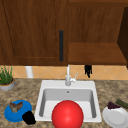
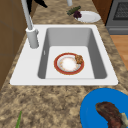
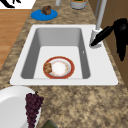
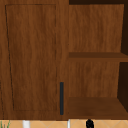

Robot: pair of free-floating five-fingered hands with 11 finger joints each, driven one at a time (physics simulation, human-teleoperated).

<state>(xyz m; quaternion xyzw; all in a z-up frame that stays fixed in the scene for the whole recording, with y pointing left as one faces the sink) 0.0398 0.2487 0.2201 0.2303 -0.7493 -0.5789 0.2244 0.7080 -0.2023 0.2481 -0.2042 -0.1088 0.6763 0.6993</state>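
Observation:
My right hand (image 1: 88, 70) hangs open just under the open cabinet shelf (image 1: 96, 53), fingers pointing down, right of the faucet (image 1: 68, 77). In the right side view it (image 3: 120, 33) is close to the faucet's base (image 3: 96, 37), with one digit reaching towards it. My left hand (image 1: 28, 117) floats at the counter's front, beside the blue plate (image 1: 11, 115) that carries a piece of meat (image 1: 16, 106); its fingers look spread in the right side view (image 3: 10, 3). A red-rimmed plate (image 2: 68, 63) with a brown morsel (image 2: 79, 59) lies in the sink (image 2: 75, 28).
A big red round shape (image 1: 67, 115) covers the sink's front. A white plate (image 1: 116, 117) with grapes (image 1: 113, 105) and a cucumber (image 1: 122, 103) sits at the right. A potted plant (image 1: 6, 78) stands at the left. The left cabinet door (image 1: 32, 30) is closed.

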